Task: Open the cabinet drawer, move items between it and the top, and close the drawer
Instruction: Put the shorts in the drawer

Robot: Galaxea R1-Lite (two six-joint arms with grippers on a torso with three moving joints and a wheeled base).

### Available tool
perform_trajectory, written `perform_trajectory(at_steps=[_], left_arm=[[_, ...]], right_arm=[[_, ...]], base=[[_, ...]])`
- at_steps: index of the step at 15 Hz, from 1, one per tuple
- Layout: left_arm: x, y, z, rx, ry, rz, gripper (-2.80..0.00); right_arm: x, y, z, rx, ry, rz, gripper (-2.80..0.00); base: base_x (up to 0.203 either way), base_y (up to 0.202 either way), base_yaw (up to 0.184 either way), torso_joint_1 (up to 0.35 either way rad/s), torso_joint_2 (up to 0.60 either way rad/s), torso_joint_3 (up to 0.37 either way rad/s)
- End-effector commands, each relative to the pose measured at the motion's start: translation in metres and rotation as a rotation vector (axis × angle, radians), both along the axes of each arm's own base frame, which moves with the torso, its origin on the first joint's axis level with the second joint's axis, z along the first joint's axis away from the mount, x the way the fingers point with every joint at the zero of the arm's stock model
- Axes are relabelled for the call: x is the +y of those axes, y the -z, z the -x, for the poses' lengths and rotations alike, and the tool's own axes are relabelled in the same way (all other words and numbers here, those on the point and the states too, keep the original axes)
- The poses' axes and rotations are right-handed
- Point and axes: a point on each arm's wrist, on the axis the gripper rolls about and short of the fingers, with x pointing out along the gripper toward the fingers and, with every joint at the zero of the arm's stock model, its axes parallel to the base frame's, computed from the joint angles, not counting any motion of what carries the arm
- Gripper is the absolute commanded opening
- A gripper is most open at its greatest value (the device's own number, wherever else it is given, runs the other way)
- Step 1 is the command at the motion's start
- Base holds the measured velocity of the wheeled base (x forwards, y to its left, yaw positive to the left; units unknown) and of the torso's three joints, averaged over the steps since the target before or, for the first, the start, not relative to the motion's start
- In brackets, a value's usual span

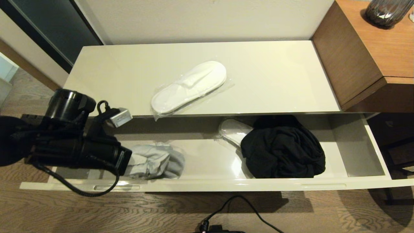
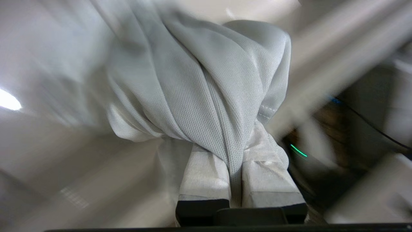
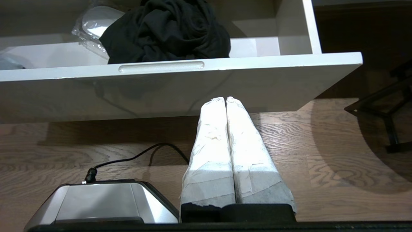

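Both fingers of the left gripper (image 2: pixel 236 180) pinch the grey garment (image 2: pixel 206 87) — drawer (image 1: pixel 207 186) open.

Left gripper (image 2: pixel 236 167): fingertips buried in grey garment (image 2: pixel 206 87); in head view the arm covers the grip point. Surroundings of garment motion-blurred in left wrist view. Second slipper (image 1: pixel 233 131): far end in view, near end under black garment (image 1: pixel 283 152). Drawer (image 1: pixel 207 185): right front corner cut by frame edge.

Warm, dim indoor light; glare on the glossy top (image 1: pixel 278 74); left wrist view's surroundings motion-blurred.
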Motion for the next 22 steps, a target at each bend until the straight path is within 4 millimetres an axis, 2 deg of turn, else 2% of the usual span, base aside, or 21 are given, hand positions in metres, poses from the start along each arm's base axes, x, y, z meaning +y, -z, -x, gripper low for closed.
perform_trajectory(at_steps=[1, 2, 4, 6, 8, 13, 17, 19, 22], left_arm=[[-0.017, 0.003, -0.018, -0.091, 0.036, -0.086, -2.80], [-0.019, 0.004, -0.019, -0.092, 0.042, -0.099, -2.80], [-0.025, 0.012, -0.032, -0.097, 0.088, -0.137, -2.80], [-0.028, 0.012, -0.030, -0.103, 0.110, -0.144, -2.80], [-0.034, 0.023, -0.028, -0.069, 0.126, -0.159, -2.80], [-0.047, 0.037, -0.040, -0.033, 0.157, -0.169, -2.80], [-0.058, 0.035, -0.051, -0.059, 0.168, -0.182, -2.80], [-0.069, 0.043, -0.060, -0.055, 0.151, -0.228, -2.80], [-0.076, 0.052, -0.061, -0.032, 0.165, -0.240, -2.80]], right_arm=[[0.000, 0.001, 0.000, 0.004, 0.000, 0.001, -2.80], [0.000, 0.001, 0.000, 0.004, 0.000, 0.001, -2.80], [0.000, 0.001, 0.000, 0.002, 0.000, 0.001, -2.80], [0.000, 0.001, 0.000, 0.004, 0.000, 0.001, -2.80], [0.000, 0.001, 0.000, 0.004, 0.000, 0.001, -2.80], [0.000, 0.001, 0.000, 0.004, 0.000, 0.003, -2.80], [0.000, 0.001, 0.000, 0.004, 0.000, 0.003, -2.80], [0.000, 0.001, 0.000, 0.004, 0.000, 0.003, -2.80], [0.000, 0.001, 0.000, 0.004, 0.000, 0.003, -2.80]], base=[[0.000, 0.000, 0.000, 0.000, 0.00, 0.000], [0.000, 0.000, 0.000, 0.000, 0.00, 0.000], [0.000, 0.000, 0.000, 0.000, 0.00, 0.000], [0.000, 0.000, 0.000, 0.000, 0.00, 0.000], [0.000, 0.000, 0.000, 0.000, 0.00, 0.000], [0.000, 0.000, 0.000, 0.000, 0.00, 0.000], [0.000, 0.000, 0.000, 0.000, 0.00, 0.000], [0.000, 0.000, 0.000, 0.000, 0.00, 0.000], [0.000, 0.000, 0.000, 0.000, 0.00, 0.000]])
